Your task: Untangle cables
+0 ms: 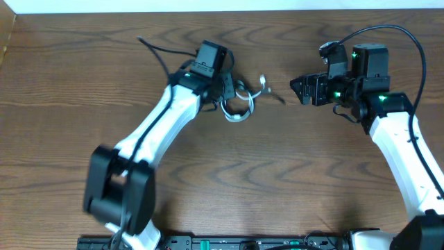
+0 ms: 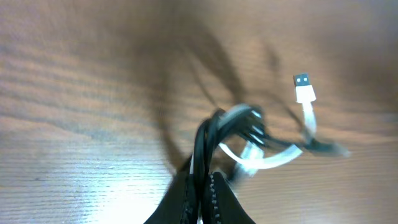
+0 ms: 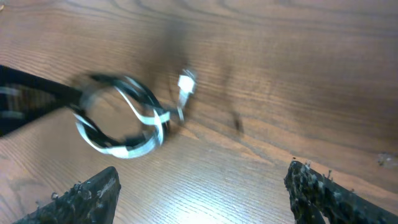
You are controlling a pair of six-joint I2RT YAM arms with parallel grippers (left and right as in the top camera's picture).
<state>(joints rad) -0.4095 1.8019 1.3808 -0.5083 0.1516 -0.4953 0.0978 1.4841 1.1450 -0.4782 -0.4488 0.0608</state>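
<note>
Two thin cables (image 1: 239, 105), 1 black & 1 white, tangled into a loose loop w/ small plug ends, at the far-middle of the table (image 1: 229, 180). Left jaws are pinched shut on the cables, both cords between them. Right jaws are spread wide, holding nothing, well apart to the right. Table is dark brown wood grain. White plug (image 2: 303, 87) points toward the far edge; the bundle runs approx left-right, from left jaws toward right arm.

A dark brown wood-grain table (image 1: 236, 187) fills the view. A pale white strip (image 1: 208, 5) runs along its far edge, and a tan band (image 1: 5, 31) borders the far left corner.
</note>
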